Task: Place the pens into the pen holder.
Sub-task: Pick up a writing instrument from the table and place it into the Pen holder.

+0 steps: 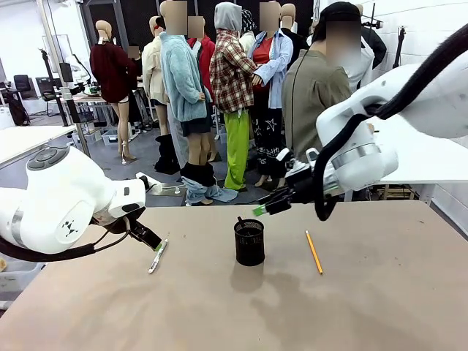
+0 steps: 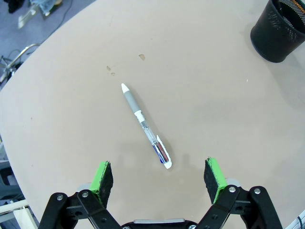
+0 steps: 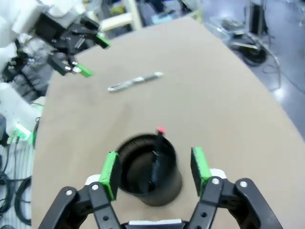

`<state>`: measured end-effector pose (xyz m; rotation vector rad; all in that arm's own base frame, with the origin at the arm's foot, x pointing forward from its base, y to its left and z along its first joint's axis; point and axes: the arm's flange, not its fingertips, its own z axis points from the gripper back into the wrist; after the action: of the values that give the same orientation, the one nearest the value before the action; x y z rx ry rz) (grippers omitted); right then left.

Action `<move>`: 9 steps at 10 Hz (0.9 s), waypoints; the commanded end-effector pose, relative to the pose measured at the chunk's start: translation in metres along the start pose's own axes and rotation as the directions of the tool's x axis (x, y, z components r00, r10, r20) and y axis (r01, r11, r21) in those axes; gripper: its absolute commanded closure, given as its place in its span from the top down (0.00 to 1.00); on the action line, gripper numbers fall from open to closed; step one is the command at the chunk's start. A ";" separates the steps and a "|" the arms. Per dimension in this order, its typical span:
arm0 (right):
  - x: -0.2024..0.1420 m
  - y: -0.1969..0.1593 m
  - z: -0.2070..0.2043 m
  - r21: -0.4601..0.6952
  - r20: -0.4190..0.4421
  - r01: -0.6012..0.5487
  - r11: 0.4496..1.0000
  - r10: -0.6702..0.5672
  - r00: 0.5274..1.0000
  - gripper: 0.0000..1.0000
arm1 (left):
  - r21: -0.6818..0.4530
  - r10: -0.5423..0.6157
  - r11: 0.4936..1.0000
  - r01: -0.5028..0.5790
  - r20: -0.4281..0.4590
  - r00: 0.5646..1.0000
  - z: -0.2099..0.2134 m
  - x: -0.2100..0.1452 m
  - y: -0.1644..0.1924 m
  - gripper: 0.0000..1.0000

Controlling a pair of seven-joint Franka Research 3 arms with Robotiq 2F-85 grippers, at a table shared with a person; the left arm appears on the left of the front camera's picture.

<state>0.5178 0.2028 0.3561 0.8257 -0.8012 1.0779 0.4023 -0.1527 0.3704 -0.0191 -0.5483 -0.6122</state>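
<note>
Left jaws spread over whitish-silver plastic pen (image 2: 145, 128), mid-frame, skewed to them: closing may spin it away. Right jaws spread above black wire-mesh pen holder (image 3: 150, 169): you could clip its rim.

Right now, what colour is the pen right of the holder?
The pen is yellow-orange; front view shows it best.

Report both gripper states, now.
Left gripper: open, empty, above the white pen.
Right gripper: open, empty, over the pen holder.
</note>
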 end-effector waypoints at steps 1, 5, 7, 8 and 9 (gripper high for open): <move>0.005 0.026 0.060 -0.232 -0.045 0.021 0.972 -0.033 0.998 0.80 | 0.000 0.004 1.000 -0.004 0.002 1.000 0.001 0.000 0.002 1.00; 0.028 0.060 0.130 -0.500 -0.255 0.087 0.862 -0.243 0.936 0.80 | 0.000 0.004 1.000 -0.004 0.002 1.000 0.001 0.000 0.002 1.00; 0.042 0.070 0.140 -0.629 -0.365 0.089 0.772 -0.395 0.843 0.80 | 0.000 0.004 1.000 -0.004 0.002 1.000 0.001 0.000 0.002 1.00; 0.051 0.067 0.135 -0.659 -0.409 0.090 0.747 -0.455 0.791 0.80 | 0.000 0.004 1.000 -0.004 0.002 1.000 0.001 0.000 0.002 1.00; 0.056 0.067 0.130 -0.679 -0.443 0.090 0.729 -0.505 0.741 0.80 | 0.000 0.004 1.000 -0.004 0.002 1.000 0.001 0.000 0.002 1.00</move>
<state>0.4428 0.0953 0.4169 -0.0011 -0.5116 0.6551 0.4024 -0.1528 0.3705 -0.0190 -0.5484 -0.6125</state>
